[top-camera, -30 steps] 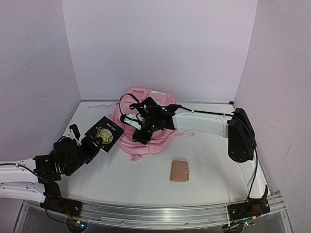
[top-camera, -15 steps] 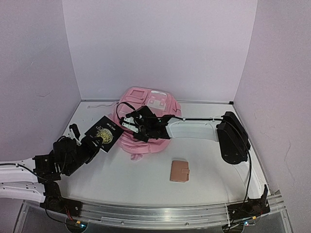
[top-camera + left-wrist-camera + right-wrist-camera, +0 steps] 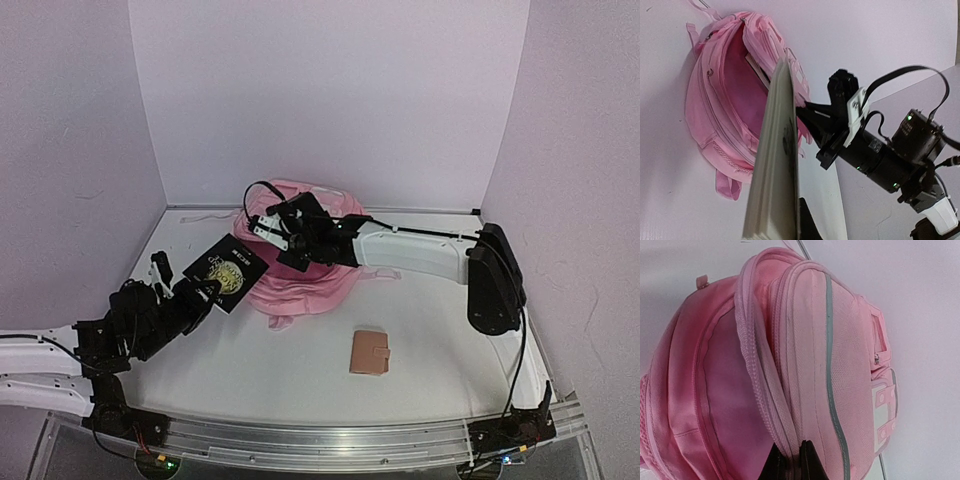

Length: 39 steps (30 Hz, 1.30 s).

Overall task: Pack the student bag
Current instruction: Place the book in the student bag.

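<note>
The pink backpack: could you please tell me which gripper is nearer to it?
Right. The right gripper pinches the pink backpack at its open zipper rim, so it is in contact with it. The left gripper holds a black book beside the bag's left edge.

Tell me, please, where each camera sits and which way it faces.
Top external: above and behind the bases, looking down at the table; shows left arm, right arm, bag, book, wallet.
Left wrist: on the left arm, facing the open bag past the book's edge; left gripper holds the book, right gripper opposite.
Right wrist: on the right arm, facing along the bag's flap; its own fingers pinch the zip rim.
Shared: top and left wrist both show bag, book and right gripper.
</note>
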Tool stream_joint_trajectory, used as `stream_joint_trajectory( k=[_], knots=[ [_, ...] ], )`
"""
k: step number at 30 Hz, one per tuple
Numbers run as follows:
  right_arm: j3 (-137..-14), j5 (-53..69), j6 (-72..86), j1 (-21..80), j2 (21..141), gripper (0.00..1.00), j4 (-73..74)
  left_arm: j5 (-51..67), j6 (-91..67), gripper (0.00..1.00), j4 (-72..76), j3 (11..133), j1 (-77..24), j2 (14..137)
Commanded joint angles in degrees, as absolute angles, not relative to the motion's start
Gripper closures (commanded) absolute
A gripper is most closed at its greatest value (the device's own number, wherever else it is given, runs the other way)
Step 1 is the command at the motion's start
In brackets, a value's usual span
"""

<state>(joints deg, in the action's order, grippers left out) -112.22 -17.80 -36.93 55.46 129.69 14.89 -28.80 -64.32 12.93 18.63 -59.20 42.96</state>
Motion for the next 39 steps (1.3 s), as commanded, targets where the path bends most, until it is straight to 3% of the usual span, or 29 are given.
stream_joint_trajectory(
  k=[1, 11, 23, 39],
  knots=[
    [-120.83, -15.74, -32.97, 53.91, 124.42, 1.00, 17.80, -24.44, -60.79, 1.00, 21.41, 19.49, -59.41, 48.21],
    [-128.92, -12.76, -27.60, 53.60, 123.98, 1.00, 24.33, -23.37, -59.37, 1.00, 35.71, 22.04, -58.51, 60.13],
    [-132.97, -11.21, -23.37, 53.57, 122.60, 1.00, 28.75, -16.18, -65.97, 1.00, 49.99, 32.31, -49.32, 80.85],
    [-127.73, -7.07, -20.04, 53.61, 115.62, 1.00, 30.50, -12.92, -70.75, 1.00, 45.96, 57.60, -43.34, 105.68]
  ],
)
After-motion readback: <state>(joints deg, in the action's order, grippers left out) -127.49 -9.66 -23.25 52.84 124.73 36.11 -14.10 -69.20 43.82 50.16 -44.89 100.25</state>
